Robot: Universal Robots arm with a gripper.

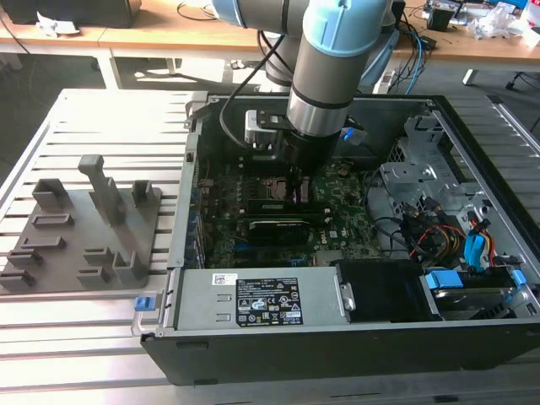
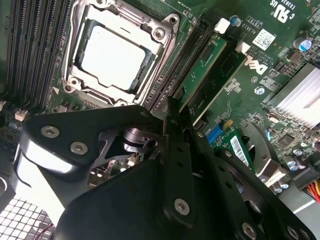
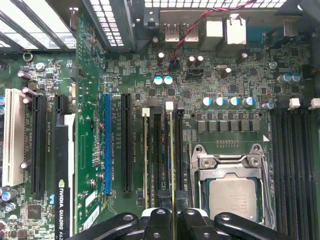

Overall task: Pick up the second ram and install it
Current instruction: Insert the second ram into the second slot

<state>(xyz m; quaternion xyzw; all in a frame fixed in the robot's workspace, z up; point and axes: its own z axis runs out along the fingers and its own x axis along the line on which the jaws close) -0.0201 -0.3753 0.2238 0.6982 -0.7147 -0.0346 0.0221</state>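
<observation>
Claw (image 3: 172, 220) pinches the second ram (image 3: 173, 165) edge-on over its slot beside the CPU socket (image 3: 232, 192). I'd keep it square and press evenly.

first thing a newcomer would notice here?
Probably the arm plunging straight down into the open computer case, its tool low over the motherboard. Next, the bare processor gleaming in its metal socket frame, with the tool's fingers closed around a thin green ram stick standing edge-on in the slots beside it. On the exterior view's left, a grey holder tray sits on the slatted table.
</observation>
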